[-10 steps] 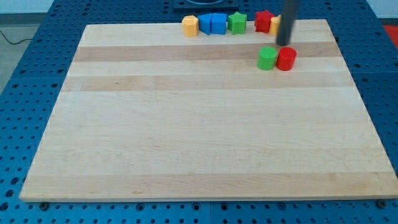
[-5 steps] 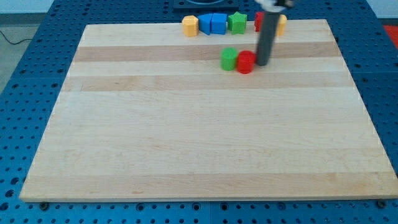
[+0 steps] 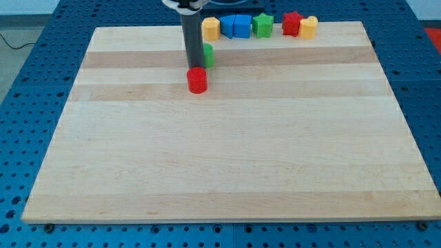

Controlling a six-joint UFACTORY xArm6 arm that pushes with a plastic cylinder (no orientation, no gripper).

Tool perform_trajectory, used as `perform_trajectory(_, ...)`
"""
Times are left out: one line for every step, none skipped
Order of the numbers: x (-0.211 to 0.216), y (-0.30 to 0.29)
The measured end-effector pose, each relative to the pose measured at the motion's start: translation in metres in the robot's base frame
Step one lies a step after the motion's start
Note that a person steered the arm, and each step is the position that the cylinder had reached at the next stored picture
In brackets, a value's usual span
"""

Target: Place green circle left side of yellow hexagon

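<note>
The green circle (image 3: 208, 54) sits near the view's top, mostly hidden behind my rod, just below the yellow hexagon (image 3: 211, 28). The yellow hexagon stands at the left end of a row of blocks along the board's top edge. My tip (image 3: 193, 67) is at the green circle's left side, touching or nearly touching it, and just behind the red cylinder (image 3: 197, 80).
The top row continues rightward with two blue blocks (image 3: 234, 26), a green star-like block (image 3: 262, 25), a red block (image 3: 292, 23) and a yellow block (image 3: 308, 27). The wooden board (image 3: 220, 158) lies on a blue perforated table.
My rod swept from the view's right to the left. The green circle and red cylinder slid left with it; the green one now lies below the yellow hexagon, the red one lower.
</note>
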State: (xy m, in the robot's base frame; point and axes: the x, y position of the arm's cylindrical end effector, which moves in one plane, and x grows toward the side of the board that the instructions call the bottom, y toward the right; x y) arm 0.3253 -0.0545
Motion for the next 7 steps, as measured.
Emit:
perform_trajectory(-0.005,0.012)
perform_trajectory(-0.029,0.012)
perform_trajectory(-0.041,0.013)
perform_trajectory(-0.032,0.034)
perform_trajectory(-0.038,0.065)
perform_trajectory(-0.055,0.068)
perform_trajectory(-0.064,0.047)
